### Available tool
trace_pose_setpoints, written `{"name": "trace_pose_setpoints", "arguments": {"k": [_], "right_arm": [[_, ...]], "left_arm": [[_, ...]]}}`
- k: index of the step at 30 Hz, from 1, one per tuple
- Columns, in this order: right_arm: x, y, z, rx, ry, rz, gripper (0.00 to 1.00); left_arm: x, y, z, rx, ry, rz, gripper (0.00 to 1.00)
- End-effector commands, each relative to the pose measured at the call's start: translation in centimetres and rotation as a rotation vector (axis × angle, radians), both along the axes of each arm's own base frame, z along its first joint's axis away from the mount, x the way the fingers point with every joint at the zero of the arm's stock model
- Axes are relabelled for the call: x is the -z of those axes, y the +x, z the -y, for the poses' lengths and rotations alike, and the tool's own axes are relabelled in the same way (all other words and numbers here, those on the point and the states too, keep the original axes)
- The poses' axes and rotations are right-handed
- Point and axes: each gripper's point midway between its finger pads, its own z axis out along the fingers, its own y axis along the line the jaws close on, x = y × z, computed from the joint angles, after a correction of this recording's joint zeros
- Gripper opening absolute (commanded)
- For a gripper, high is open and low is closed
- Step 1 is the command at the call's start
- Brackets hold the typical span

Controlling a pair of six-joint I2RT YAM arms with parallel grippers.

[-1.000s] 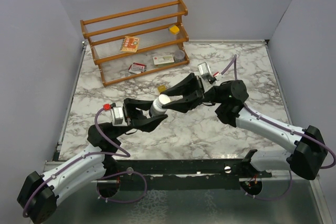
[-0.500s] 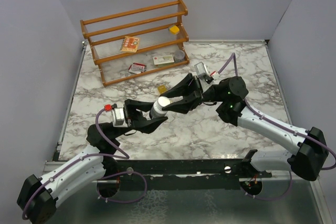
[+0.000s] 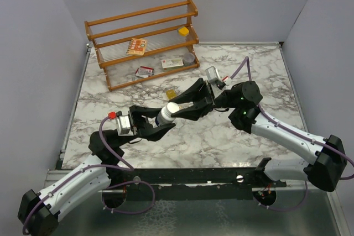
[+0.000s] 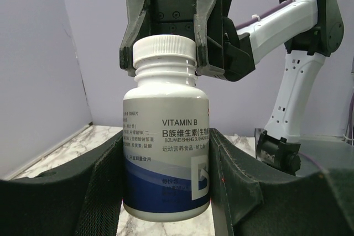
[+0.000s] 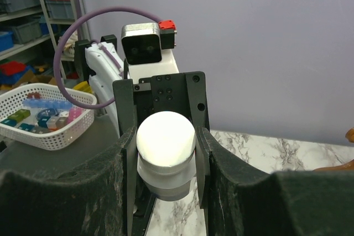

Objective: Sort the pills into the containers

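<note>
Left wrist view alone shows the label on the pill bottle (image 4: pixel 166 164), "VITAMIN B" over Chinese print, with the left gripper (image 4: pixel 166 139) clamped on its body. Right wrist view shows the white cap (image 5: pixel 165 136), pinched by the right gripper (image 5: pixel 166 143). Top external view places the bottle held over the marble table (image 3: pixel 221 136), between both arms.
</note>
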Motion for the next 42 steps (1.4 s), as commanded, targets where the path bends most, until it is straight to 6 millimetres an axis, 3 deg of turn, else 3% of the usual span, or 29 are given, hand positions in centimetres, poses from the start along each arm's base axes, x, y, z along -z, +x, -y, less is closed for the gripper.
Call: {"name": "trace_pose_setpoints", "arguments": {"k": [1,11,22,42], "right_arm": [[3.2,-0.7,-0.4,-0.058,-0.091,-0.072,0.02],[3.2,-0.3,-0.9,-0.059,-0.097,-0.089,0.02],[4.0,1.1,-1.0,0.024,-0.126,-0.093,0.01],[5.9,3.7,-1.3,0.172,-0.194,-0.100,0.01]], "left_arm": [[-6.3,-2.0,-2.1,-0.024,-0.140,0.181,0.00],[-6.8,-2.1,-1.9,-0.024,-0.119,0.205,0.00],[-7.4,-0.4,-1.5,-0.101,-0.062,0.205,0.00],[-8.3,2.7,-3.0,-0.296,-0.029,0.146,0.00]]}}
